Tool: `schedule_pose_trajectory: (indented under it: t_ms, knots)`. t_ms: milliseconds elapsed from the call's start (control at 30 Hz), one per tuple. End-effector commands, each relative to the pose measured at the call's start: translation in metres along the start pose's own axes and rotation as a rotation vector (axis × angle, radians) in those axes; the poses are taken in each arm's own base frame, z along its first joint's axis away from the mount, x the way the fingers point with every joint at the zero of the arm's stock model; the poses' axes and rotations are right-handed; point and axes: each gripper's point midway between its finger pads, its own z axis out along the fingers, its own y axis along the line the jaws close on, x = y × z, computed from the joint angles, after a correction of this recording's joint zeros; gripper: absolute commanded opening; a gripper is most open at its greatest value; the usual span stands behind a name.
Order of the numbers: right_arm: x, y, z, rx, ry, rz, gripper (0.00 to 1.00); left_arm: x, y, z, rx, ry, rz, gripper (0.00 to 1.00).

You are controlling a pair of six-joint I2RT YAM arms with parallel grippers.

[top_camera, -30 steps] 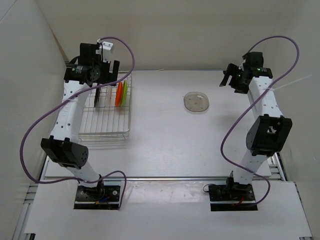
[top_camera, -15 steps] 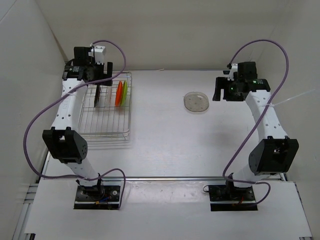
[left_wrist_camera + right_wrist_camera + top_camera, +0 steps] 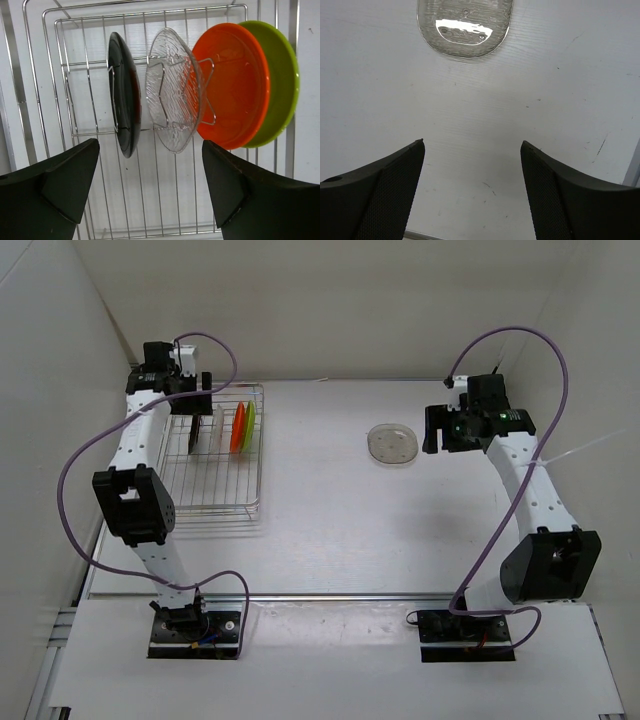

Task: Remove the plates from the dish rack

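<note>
Progress check: unloading is judged to be about one plate in, with most of it left.

One plate is found outside the rack [image 3: 212, 480]. The flat clear plate [image 3: 465, 20] is laid on the table [image 3: 330, 510], well apart from the rack on its right side.

Four plates are stood on edge at the rack's far end and are not yet unloaded. From the rack's left side to its right they are the black plate [image 3: 125, 95], racked clear plate [image 3: 172, 90], orange plate [image 3: 235, 90] and green plate [image 3: 282, 75]. Orange and green are packed close together, while black and clear are set a slot apart.

The left gripper [image 3: 149, 142] is poised above the rack, over the black and clear pair. Its fingers are spread wide and nothing is gripped.

The right gripper [image 3: 472, 142] is hung far to the right of the rack, just past the flat clear plate. Its fingers are likewise spread and it is empty.

Four lifts are judged to be left — which plate is aimed at first cannot be told.
</note>
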Motion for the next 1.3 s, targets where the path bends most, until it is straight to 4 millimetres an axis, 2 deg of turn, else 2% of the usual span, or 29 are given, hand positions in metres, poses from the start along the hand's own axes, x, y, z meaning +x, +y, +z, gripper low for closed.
schedule_pose_trajectory:
  t_ms: [0, 233, 333, 367, 433, 500, 533, 633, 767, 1000, 1067, 1100, 1267]
  knots:
    - [-0.013, -0.001, -0.011, 0.017, -0.075, -0.034, 0.8, -0.015, 0.01, -0.004, -0.006, -0.059, -0.021, 0.94]
    - [-0.016, -0.001, -0.012, 0.018, -0.095, -0.037, 0.79, -0.005, 0.018, 0.018, -0.019, -0.023, -0.033, 0.9]
    - [-0.012, -0.001, -0.01, 0.018, -0.086, -0.035, 0.79, 0.001, 0.014, 0.024, 0.003, -0.006, -0.046, 0.81]
    - [-0.012, -0.001, -0.01, 0.018, -0.086, -0.026, 0.79, 0.008, 0.013, 0.031, 0.006, 0.015, -0.057, 0.74]
    - [-0.011, -0.001, -0.007, 0.017, -0.075, -0.025, 0.79, 0.012, 0.013, 0.035, 0.007, 0.027, -0.059, 0.71]
    - [-0.014, -0.001, -0.009, 0.018, -0.084, -0.026, 0.76, 0.011, 0.014, 0.038, 0.007, 0.027, -0.059, 0.65]
    - [-0.013, -0.001, -0.006, 0.017, -0.075, -0.025, 0.74, 0.011, 0.014, 0.038, 0.007, 0.027, -0.059, 0.62]
    - [-0.012, -0.003, -0.003, 0.026, -0.066, -0.014, 0.74, 0.011, 0.014, 0.038, 0.007, 0.027, -0.059, 0.46]
    - [-0.012, -0.003, -0.003, 0.026, -0.066, -0.014, 0.74, 0.011, 0.014, 0.038, 0.007, 0.027, -0.059, 0.31]
    - [-0.012, -0.003, -0.003, 0.026, -0.066, -0.014, 0.74, 0.008, 0.013, 0.034, 0.007, 0.028, -0.068, 0.13]
    - [-0.012, -0.003, -0.003, 0.026, -0.066, -0.014, 0.73, 0.01, 0.013, 0.033, 0.008, 0.038, -0.069, 0.11]
    - [-0.012, -0.003, -0.003, 0.026, -0.066, -0.014, 0.73, 0.004, 0.013, 0.027, 0.006, 0.019, -0.067, 0.11]
    - [-0.015, -0.003, -0.004, 0.026, -0.075, -0.015, 0.73, -0.004, 0.011, 0.011, 0.014, 0.01, -0.066, 0.11]
